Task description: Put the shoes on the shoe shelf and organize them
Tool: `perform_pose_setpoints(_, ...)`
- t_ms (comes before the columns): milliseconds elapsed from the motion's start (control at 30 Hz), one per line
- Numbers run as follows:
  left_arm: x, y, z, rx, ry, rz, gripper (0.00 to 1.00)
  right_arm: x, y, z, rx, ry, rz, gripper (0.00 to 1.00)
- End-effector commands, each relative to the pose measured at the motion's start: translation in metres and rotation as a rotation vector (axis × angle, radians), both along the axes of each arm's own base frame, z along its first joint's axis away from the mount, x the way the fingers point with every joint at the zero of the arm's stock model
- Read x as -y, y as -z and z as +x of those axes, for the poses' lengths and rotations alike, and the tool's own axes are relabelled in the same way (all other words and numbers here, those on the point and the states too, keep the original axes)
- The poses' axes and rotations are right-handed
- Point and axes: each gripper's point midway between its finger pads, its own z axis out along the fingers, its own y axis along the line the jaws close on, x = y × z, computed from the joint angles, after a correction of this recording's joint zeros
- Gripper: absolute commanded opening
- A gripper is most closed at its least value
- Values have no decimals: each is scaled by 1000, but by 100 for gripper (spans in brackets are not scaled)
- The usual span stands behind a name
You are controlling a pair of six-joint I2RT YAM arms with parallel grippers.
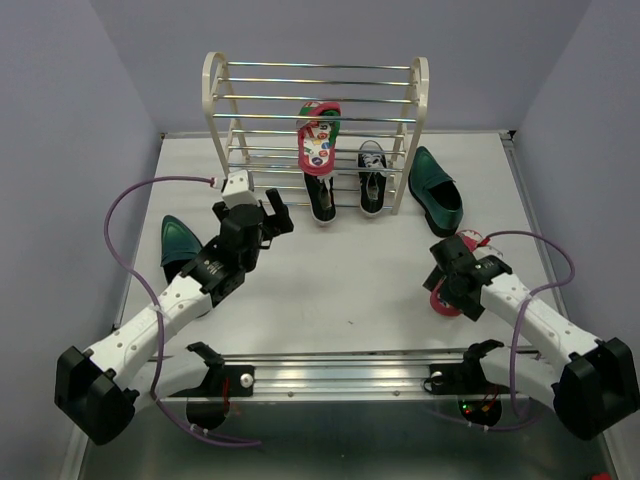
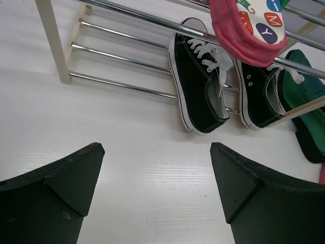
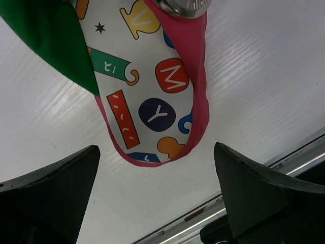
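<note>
A dark teal dress shoe (image 1: 178,243) lies on the white table (image 1: 340,280) at far left, just beside the left arm and well apart from the shoe shelf (image 1: 270,82) (image 2: 53,40). A purple cable (image 1: 113,215) loops past it.

The left gripper (image 1: 268,215) (image 2: 156,152) hovers over bare tabletop in front of the shelf's left half, its claw spread wide and holding nothing.

The cream rack stands at the back centre. One flip-flop (image 1: 318,135) (image 2: 244,30) lies tilted across its middle rods, its pink edge hanging over the front. Below it a left sneaker (image 1: 322,197) (image 2: 198,81) and a right sneaker (image 1: 372,182) (image 2: 259,94), both black canvas, sit side by side. Their toes are in over the lowest rods and their heels stick out toward the table.

A second dress shoe (image 1: 437,185) (image 2: 304,101) rests on the table just beside the rack's right panel.

At right, the right gripper (image 1: 450,288) (image 3: 156,152), claw likewise spread, hangs over the second flip-flop (image 1: 440,303) (image 3: 152,101). That flip-flop lies flat on the table near the metal rail (image 1: 340,375) (image 3: 167,229), its heel showing between the fingers and clear of both.
</note>
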Motion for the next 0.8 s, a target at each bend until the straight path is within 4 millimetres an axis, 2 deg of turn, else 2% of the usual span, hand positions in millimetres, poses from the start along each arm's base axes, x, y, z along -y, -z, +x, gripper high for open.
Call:
perform_pose_setpoints(0,-3,-7,2,47,-18,-15,99,6,8,16,64,72,-36,100)
perform_pose_setpoints(367,-23,-14,-1,84,-105,-19,99,21,33,25,23,80,-110,100)
perform_pose_setpoints(500,-30,-20,-4,102,-135,-37,99,17,39,39,44,35,-66,100)
perform_pose_setpoints(600,-44,-28,-5,113,-212,-40,99,15,36,45,62,5,-62,100)
perform_pose_setpoints(667,-54,-31,-6,103,-261,-34,99,16,33,45,73,-2,-68,93)
perform_pose_setpoints(700,-60,-44,-3,118,-287,-56,99,16,33,45,75,-9,-71,81)
perform_pose_setpoints(733,-64,-50,-2,128,-299,-64,99,16,30,44,89,-9,-66,77)
perform_pose_setpoints(767,-69,-63,1,148,-308,-74,99,18,32,42,89,-6,-68,67)
